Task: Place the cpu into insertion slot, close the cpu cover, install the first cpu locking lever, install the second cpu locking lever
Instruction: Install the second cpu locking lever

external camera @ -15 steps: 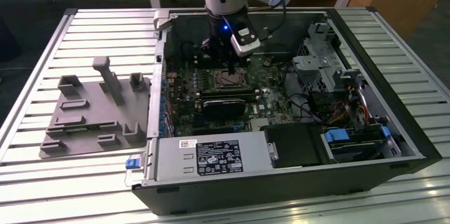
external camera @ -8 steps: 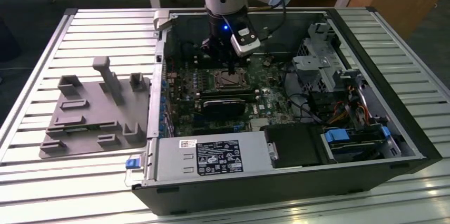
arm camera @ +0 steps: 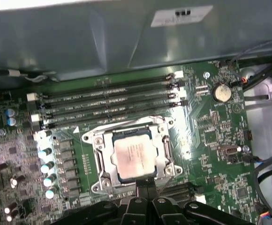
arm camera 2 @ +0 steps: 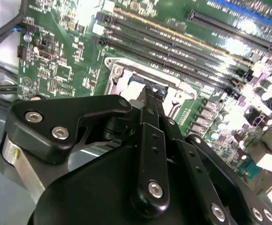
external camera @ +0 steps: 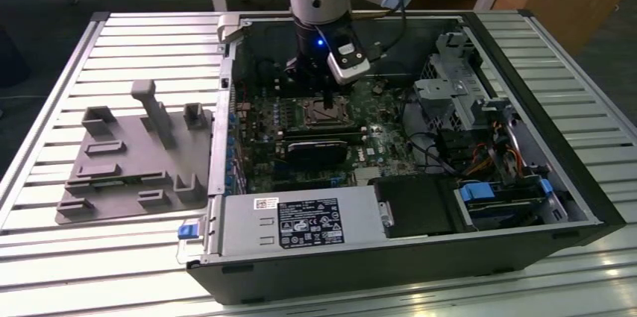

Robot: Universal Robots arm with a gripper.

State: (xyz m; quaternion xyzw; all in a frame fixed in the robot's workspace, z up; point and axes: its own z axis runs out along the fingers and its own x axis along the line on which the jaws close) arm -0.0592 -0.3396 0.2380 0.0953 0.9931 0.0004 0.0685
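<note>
The cpu (arm camera: 132,157) sits seated in the insertion slot (arm camera: 118,177) with the cpu cover (arm camera: 97,151) lying down around it. The gripper (arm camera: 145,184), fingers pressed together, hovers at the socket's edge; whether either locking lever is latched cannot be told. Memory slots (arm camera: 112,101) lie beyond.

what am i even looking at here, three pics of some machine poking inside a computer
It is a robot arm working inside an opened desktop computer case that lies on a slatted metal table. The exterior view comes from a camera off the arm; in it the gripper hangs over the green motherboard. A grey plastic fixture sits on the table at the exterior view's left. The two wrist views come from cameras riding on the arm. In the first wrist view you look down on the cpu, seated in the insertion slot with the silver cpu cover framing it. The gripper's black links sit just beside that socket; nothing shows held.
</note>
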